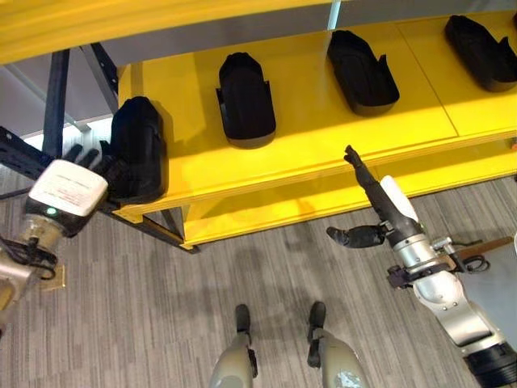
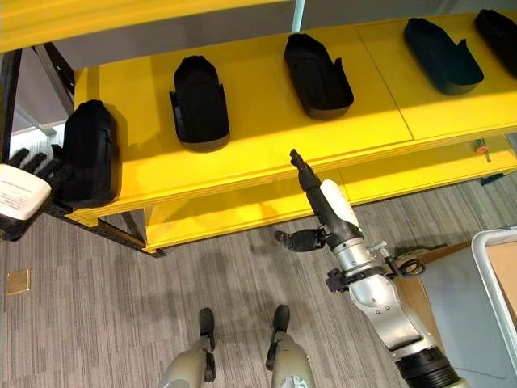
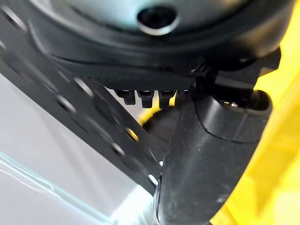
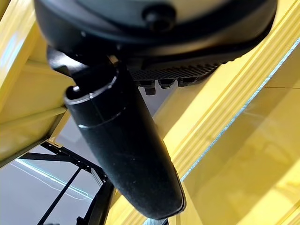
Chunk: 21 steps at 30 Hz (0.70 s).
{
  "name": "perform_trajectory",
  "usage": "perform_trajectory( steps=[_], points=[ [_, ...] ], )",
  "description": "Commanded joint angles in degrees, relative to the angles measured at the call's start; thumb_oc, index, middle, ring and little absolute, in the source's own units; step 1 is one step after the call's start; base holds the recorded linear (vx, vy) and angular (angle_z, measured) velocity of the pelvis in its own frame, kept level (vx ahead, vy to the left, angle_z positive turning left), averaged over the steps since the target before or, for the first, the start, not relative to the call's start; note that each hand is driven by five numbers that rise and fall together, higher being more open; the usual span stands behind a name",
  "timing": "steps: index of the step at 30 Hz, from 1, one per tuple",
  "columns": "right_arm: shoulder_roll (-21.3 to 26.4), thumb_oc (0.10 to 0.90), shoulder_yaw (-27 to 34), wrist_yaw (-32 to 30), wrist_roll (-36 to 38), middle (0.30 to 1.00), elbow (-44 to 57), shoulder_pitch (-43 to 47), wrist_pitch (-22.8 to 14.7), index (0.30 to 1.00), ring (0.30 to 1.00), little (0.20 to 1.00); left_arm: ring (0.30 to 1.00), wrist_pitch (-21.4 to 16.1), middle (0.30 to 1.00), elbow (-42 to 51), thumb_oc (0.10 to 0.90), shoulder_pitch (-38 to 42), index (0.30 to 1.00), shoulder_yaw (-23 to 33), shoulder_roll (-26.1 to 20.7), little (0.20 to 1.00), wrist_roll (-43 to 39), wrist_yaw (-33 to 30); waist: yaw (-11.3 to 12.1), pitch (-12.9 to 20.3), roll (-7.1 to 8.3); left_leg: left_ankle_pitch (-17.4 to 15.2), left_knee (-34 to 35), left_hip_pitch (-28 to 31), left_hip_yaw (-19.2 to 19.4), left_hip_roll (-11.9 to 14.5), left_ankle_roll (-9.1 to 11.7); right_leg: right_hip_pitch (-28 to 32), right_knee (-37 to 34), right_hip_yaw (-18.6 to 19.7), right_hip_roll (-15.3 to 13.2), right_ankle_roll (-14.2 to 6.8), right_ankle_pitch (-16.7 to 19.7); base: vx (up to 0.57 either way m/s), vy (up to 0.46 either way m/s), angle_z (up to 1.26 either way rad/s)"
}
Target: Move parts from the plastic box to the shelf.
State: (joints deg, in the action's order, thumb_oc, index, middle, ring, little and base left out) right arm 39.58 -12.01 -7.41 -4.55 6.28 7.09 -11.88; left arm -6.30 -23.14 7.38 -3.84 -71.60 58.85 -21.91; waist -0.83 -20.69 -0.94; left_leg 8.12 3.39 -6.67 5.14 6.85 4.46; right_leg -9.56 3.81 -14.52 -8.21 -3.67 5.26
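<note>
Shelf (image 1: 323, 129): left robot hand (image 1: 89, 162) against part (image 1: 137, 149).

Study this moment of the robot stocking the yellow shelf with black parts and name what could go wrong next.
1. The leftmost black part sits at the very end of the yellow shelf, by the left hand; a careless release or pull-back might tip it off the edge.
2. The right hand hangs open just before the shelf's front lip and could knock it if raised.
</note>
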Motion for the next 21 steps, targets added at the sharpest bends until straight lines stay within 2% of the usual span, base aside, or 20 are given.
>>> perform_trajectory(
  steps=[1,7,8,10,14,19,21],
  points=[
    [-1.0,0.900,3.0,-1.4,-1.9,1.000,4.4,1.0,-4.6,1.000,1.000,1.000,1.000,5.0,1.000,0.1,0.900,-0.5,1.000,7.6,-6.3,1.000,-2.3,-4.5,0.8,7.8,1.08,-8.3,-2.4,6.1,-4.8,2.7,1.3,0.5,0.0,1.8,-6.2,-7.0,1.5,0.01,-0.003,0.03],
    [-1.5,0.900,4.1,-0.8,-2.1,1.000,4.6,0.6,-4.1,1.000,1.000,1.000,1.000,4.8,1.000,6.3,0.900,-5.5,1.000,15.6,-5.4,1.000,-2.9,-4.9,1.2,8.8,0.81,-8.2,-1.6,6.9,-4.8,2.7,1.3,1.6,-0.9,1.3,-6.0,-6.9,1.6,0.00,-0.001,0.01],
    [-1.7,0.900,4.9,-0.6,-2.1,1.000,4.6,0.3,-3.9,1.000,1.000,1.000,1.000,4.4,1.000,9.4,0.900,-8.3,1.000,20.1,-4.6,1.000,-3.6,-5.6,1.6,9.5,0.66,-8.2,-1.2,7.4,-5.0,2.7,1.3,2.1,-1.3,1.2,-5.8,-6.8,1.6,0.02,-0.002,0.05],
    [-1.8,0.900,4.7,-0.6,-2.0,1.000,4.7,0.4,-3.9,1.000,1.000,1.000,1.000,4.3,1.000,9.9,0.900,-9.4,1.000,21.2,-4.5,1.000,-3.6,-5.5,1.4,9.5,0.68,-8.2,-1.1,7.4,-5.0,2.7,1.3,2.1,-1.3,1.2,-5.8,-6.8,1.6,0.01,-0.001,0.02],
    [-2.5,0.900,5.7,0.1,-2.1,1.000,4.6,-0.4,-3.3,1.000,1.000,1.000,1.000,3.6,1.000,15.2,0.900,-15.3,1.000,28.5,-1.5,1.000,-5.2,-5.2,1.9,10.3,0.75,-8.2,-0.6,8.1,-5.2,2.8,1.3,3.0,-1.8,0.8,-5.6,-6.7,1.5,0.01,-0.008,0.03],
    [-3.4,0.900,6.4,0.8,-1.8,1.000,4.6,-0.9,-2.8,1.000,1.000,1.000,1.000,2.2,1.000,20.4,0.900,-18.6,1.000,32.1,3.1,1.000,-7.5,-3.8,2.3,10.6,0.97,-8.2,-0.1,8.6,-5.4,2.8,1.2,3.7,-2.2,0.5,-5.5,-6.6,1.4,0.01,-0.003,0.02],
    [-3.9,0.900,7.0,1.6,-1.3,1.000,4.6,-1.4,-2.1,1.000,1.000,1.000,1.000,0.5,1.000,24.9,0.900,-19.3,1.000,33.1,8.2,1.000,-10.8,-2.7,2.4,10.9,1.32,-8.1,0.2,8.8,-5.5,2.7,1.2,4.1,-2.6,0.1,-5.5,-6.5,1.4,0.00,0.000,0.00]
  ],
)
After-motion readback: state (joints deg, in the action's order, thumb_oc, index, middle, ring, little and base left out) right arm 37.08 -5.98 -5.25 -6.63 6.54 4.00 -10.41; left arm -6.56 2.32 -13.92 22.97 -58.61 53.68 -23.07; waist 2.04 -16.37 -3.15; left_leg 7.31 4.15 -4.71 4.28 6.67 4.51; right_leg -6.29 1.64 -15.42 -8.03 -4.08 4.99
